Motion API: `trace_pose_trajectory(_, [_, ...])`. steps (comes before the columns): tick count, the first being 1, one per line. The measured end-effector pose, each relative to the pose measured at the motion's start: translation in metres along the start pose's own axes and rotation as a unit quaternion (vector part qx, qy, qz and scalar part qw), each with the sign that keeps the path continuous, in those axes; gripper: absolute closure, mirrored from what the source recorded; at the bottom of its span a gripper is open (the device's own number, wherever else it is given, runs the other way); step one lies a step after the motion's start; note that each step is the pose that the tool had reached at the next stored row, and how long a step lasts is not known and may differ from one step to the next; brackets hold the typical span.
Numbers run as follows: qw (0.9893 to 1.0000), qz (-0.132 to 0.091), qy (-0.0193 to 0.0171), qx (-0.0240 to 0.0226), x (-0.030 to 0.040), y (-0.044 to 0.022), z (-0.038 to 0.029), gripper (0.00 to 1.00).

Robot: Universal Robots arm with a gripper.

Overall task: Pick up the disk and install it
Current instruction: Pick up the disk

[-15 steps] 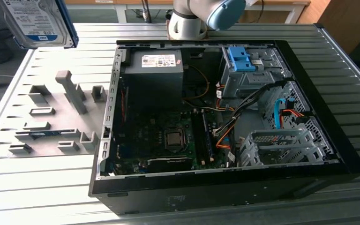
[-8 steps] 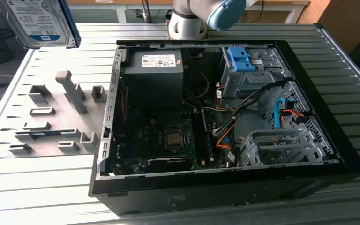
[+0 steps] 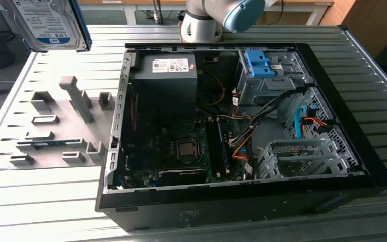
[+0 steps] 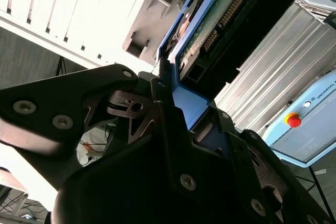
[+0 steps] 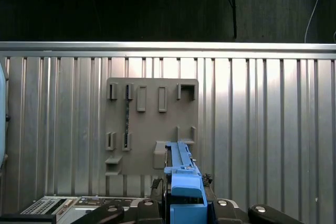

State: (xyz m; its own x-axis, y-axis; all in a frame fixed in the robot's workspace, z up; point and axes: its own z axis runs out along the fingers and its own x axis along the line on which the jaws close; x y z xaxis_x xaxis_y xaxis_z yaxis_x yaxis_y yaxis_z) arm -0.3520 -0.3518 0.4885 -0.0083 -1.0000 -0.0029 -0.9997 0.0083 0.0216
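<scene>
A ribbed metal table (image 3: 46, 201) is brightly lit, and wooden furniture (image 3: 365, 20) is seen beyond its far edge.

White-and-blue label (image 3: 42, 15) on the disk (image 3: 46, 25), white sticker (image 3: 170, 65) on dark grey box (image 3: 167, 88), print unreadable

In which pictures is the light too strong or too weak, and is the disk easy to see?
Exterior view: glare bleaches the grey fixture plate and the table; the disk shows clearly. Second wrist view: the table is blown out white, the gripper shut on the disk is nearly a silhouette. First wrist view: even light on the table, black background.
</scene>
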Motion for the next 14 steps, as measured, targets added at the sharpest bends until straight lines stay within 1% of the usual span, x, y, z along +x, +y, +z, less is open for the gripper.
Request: trace_pose_trajectory(14, [1.0, 0.0, 0.0, 0.0, -0.0001, -0.0143, -0.0003, 0.63])
